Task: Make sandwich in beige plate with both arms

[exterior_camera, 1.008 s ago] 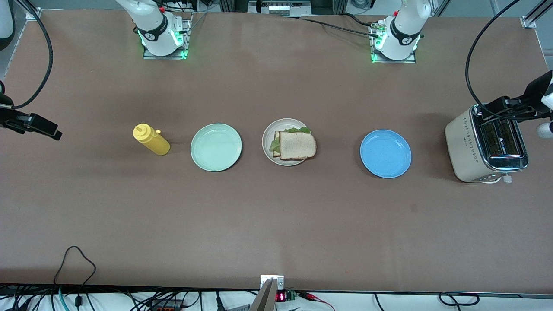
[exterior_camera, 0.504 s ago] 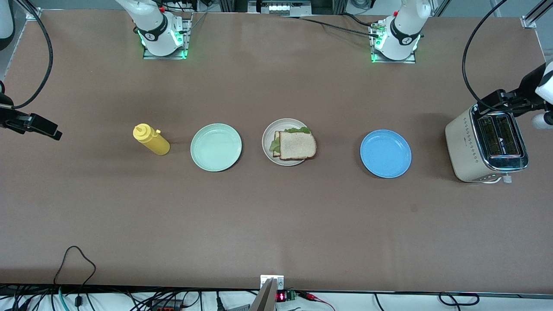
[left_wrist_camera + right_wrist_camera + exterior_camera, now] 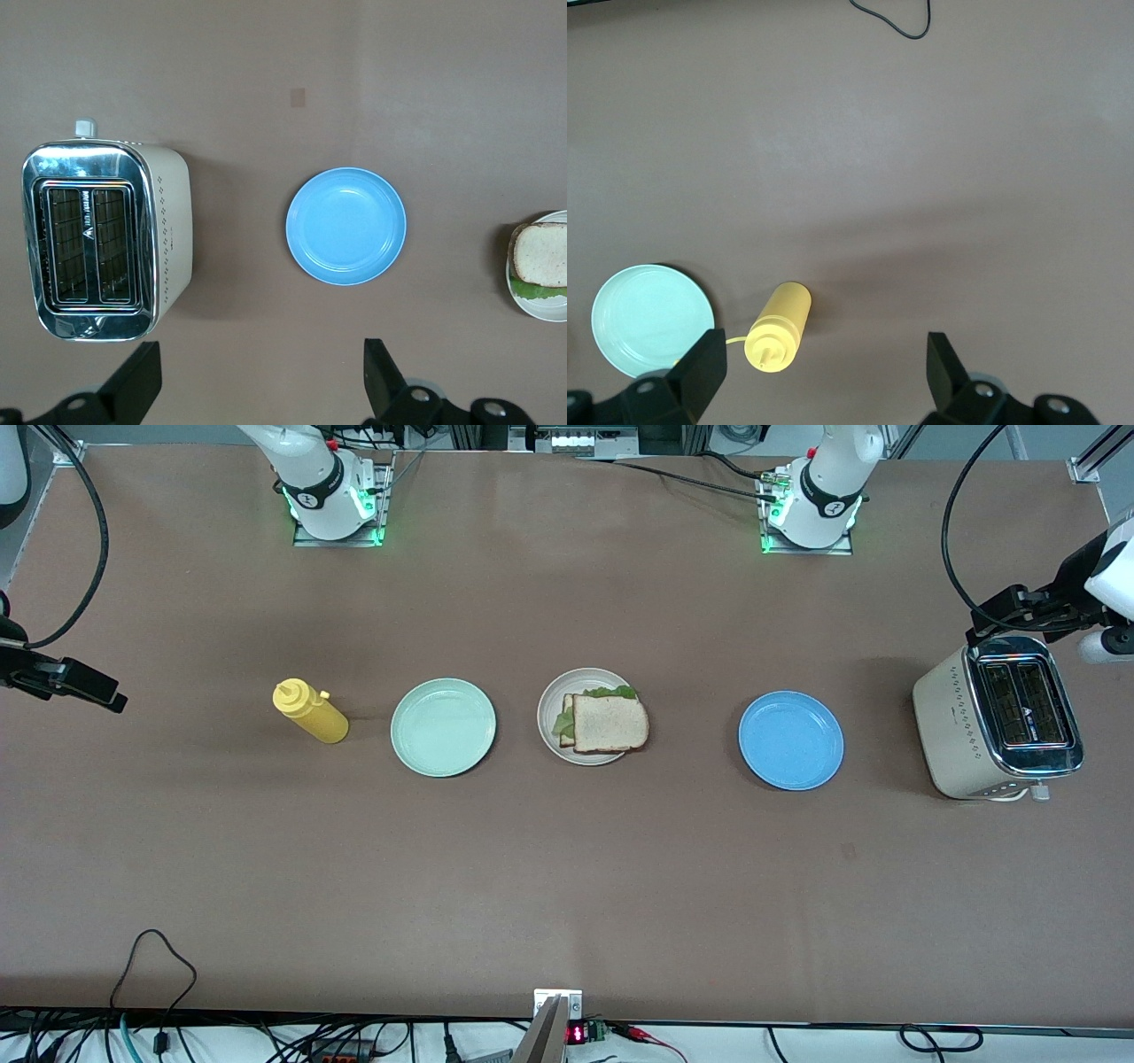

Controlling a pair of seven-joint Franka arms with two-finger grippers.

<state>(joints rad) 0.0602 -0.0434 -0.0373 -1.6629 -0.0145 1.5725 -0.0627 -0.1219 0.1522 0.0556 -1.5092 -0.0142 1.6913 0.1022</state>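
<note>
Sandwich (image 3: 604,722) sits finished on the beige plate (image 3: 549,726).
Left gripper (image 3: 257,376) over the toaster (image 3: 997,722) end, right gripper (image 3: 824,372) over the surface's (image 3: 567,886) other end: both wide open, empty, clear of the food.

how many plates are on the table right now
3, in a row across the middle: the mint green plate beside the yellow bottle, the beige plate in the centre holding the sandwich, and the blue plate toward the toaster. None look hidden.
</note>
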